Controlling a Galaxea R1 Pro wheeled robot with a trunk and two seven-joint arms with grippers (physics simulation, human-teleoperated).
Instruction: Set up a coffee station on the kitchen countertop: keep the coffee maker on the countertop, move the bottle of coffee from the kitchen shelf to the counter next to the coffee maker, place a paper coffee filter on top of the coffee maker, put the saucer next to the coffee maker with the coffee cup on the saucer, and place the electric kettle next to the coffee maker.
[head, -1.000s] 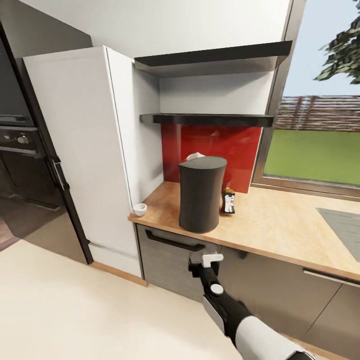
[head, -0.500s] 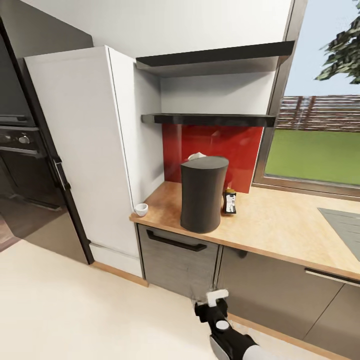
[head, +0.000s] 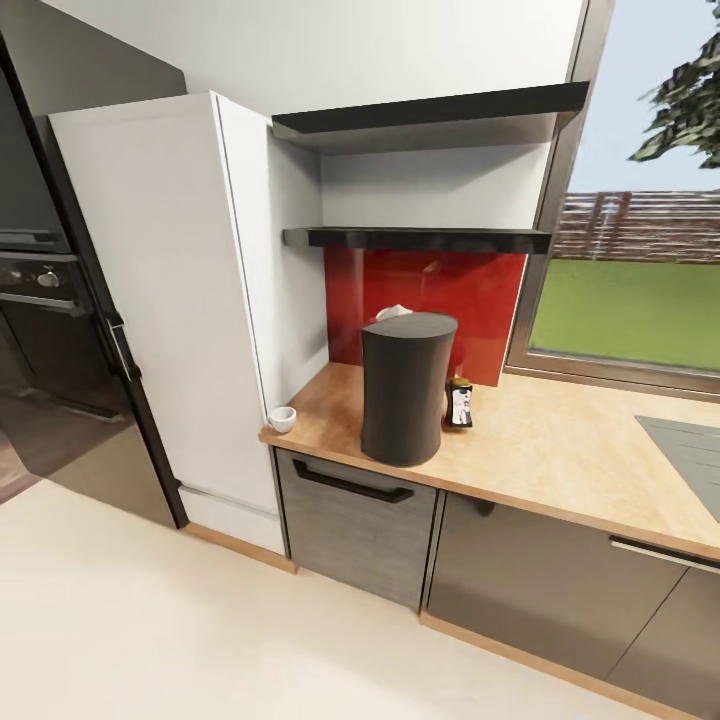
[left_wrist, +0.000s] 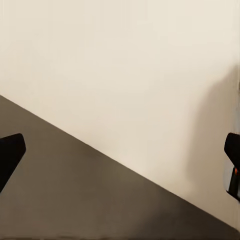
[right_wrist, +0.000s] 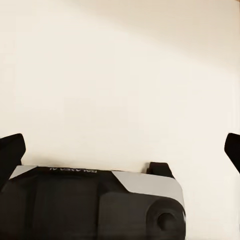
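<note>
Centrally in the head view, the coffee maker (head: 404, 388) stands upright on the countertop (head: 560, 450), near its front edge. Behind its flat top the crinkled white paper coffee filter (head: 393, 312) shows; whether it rests on the machine cannot be told. The bottle of coffee (head: 458, 402) stands on the counter just beside the coffee maker, toward the window (head: 630, 300), in front of the red backsplash (head: 480, 290). The coffee cup (head: 282, 418) sits at the counter's corner beside the tall white cabinet (head: 160, 300), apart from the coffee maker. 2 black boards are fixed to the wall above; the lower is the kitchen shelf (head: 420, 238). Grey cabinet fronts (head: 350, 520) lie below the worktop. In the left wrist view, the left gripper (left_wrist: 120, 155) has its 2 dark fingertips (left_wrist: 10, 155) at opposite picture edges, jaws spread wide, facing the cream floor (left_wrist: 120, 65). In the right wrist view, the right gripper (right_wrist: 120, 150) is likewise released, fingertips (right_wrist: 11, 150) far apart, above a grey-and-black part of the robot (right_wrist: 95, 205).
</note>
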